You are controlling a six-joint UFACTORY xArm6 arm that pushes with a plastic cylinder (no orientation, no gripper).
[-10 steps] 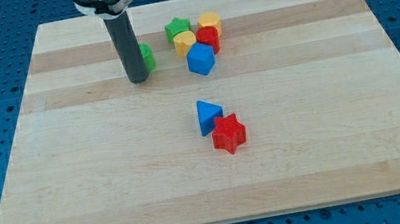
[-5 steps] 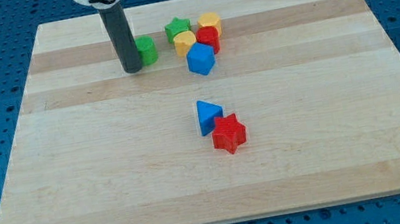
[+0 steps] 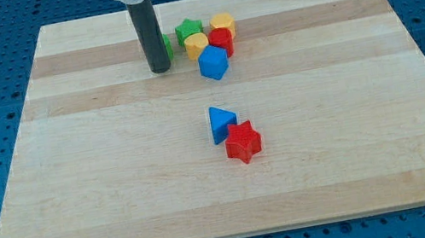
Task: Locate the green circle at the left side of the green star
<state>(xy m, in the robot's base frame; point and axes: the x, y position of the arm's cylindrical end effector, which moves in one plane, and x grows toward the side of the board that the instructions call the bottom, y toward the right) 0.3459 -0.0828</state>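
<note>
The green circle (image 3: 167,46) is mostly hidden behind my dark rod; only a sliver shows at the rod's right edge. My tip (image 3: 160,69) rests on the board just at the circle's left and bottom side. The green star (image 3: 190,29) lies right of the circle, a small gap between them. It belongs to a cluster at the view's top centre.
The cluster also holds a yellow block (image 3: 222,23), a second yellow block (image 3: 197,45), a red block (image 3: 221,41) and a blue cube (image 3: 214,63). A blue triangle (image 3: 221,123) touches a red star (image 3: 243,141) at the board's middle. The wooden board (image 3: 75,176) lies on a blue perforated table.
My rod moved toward the view's top and then to the view's right. The green circle moved toward the view's top and right, closer to the green star, and is now more hidden by the rod.
</note>
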